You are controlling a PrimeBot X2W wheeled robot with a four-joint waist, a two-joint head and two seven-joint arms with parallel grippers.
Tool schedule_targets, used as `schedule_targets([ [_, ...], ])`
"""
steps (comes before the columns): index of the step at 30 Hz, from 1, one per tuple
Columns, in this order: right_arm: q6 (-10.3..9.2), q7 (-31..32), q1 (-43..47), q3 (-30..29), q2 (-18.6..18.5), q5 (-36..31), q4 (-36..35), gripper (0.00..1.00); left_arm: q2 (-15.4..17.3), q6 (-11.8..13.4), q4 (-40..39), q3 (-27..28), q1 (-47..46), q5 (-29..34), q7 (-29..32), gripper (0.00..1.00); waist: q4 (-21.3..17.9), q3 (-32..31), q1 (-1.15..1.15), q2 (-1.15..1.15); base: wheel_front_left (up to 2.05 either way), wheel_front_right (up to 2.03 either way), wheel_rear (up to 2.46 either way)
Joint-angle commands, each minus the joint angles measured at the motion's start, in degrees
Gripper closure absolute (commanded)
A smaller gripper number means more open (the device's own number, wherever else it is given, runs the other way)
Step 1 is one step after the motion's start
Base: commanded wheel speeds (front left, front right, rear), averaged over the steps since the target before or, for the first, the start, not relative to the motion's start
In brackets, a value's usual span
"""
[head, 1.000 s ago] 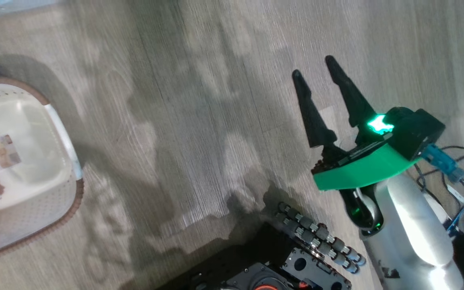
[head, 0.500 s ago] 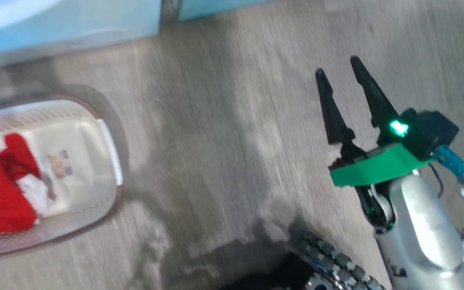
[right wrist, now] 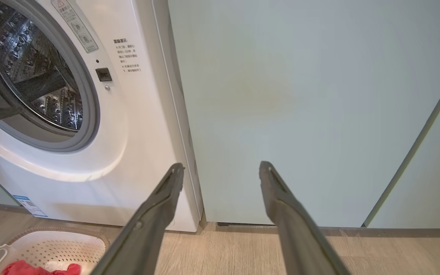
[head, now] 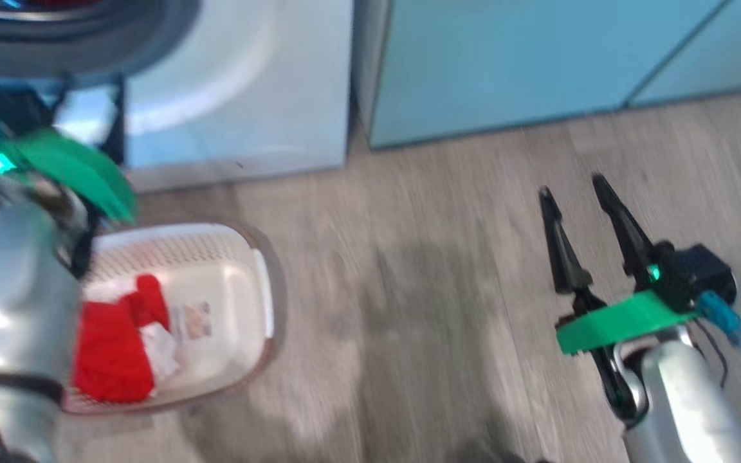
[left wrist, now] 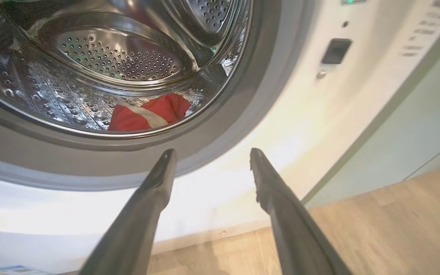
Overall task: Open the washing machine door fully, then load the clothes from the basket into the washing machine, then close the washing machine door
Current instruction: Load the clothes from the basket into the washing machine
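The washing machine (right wrist: 136,133) stands with its round opening uncovered; its door is out of view. A red and white garment (left wrist: 147,114) lies at the bottom of the steel drum (left wrist: 120,61). My left gripper (left wrist: 212,151) is open and empty, just outside the grey gasket (left wrist: 243,114), pointing at the opening's lower edge. The basket (head: 242,257) sits on the floor before the machine, with red and white clothes (head: 113,354) in its left half. My right gripper (head: 573,193) hangs open and empty over the floor to the right, facing the cabinets (right wrist: 281,95).
My pale left forearm (head: 10,308) covers the basket's left end in the head view. Pale teal cabinets (head: 505,58) run along the wall right of the machine. Wood-look floor (head: 409,289) lies between the basket and my right arm.
The head camera has swung up: the machine, the cabinets and my left forearm have come into the picture, and the basket sits further right in it. Both grippers stay open.
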Motion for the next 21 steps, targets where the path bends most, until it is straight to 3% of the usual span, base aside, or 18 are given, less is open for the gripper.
schedule_targets([
  [1,-0.01,-0.5,1.3,0.2,-0.1,-0.5,-1.1,0.00,0.9,0.1,-4.3,2.0,2.8,0.0,-0.7,0.00,4.7,-6.6,0.00,0.00,0.00,0.00,0.00],
  [11,-0.01,-0.5,6.1,-1.6,-0.1,-1.7,-0.5,0.00,-5.7,6.0,-23.5,4.4,24.2,5.6,-0.7,0.00,9.6,-13.7,0.00,0.00,0.00,0.00,0.00],
  [21,-0.01,-0.5,9.3,-1.3,-0.1,-2.2,0.3,0.00,-11.2,8.2,-33.4,7.6,38.0,9.7,-0.7,0.00,10.8,-19.0,0.00,0.00,0.00,0.00,0.00],
])
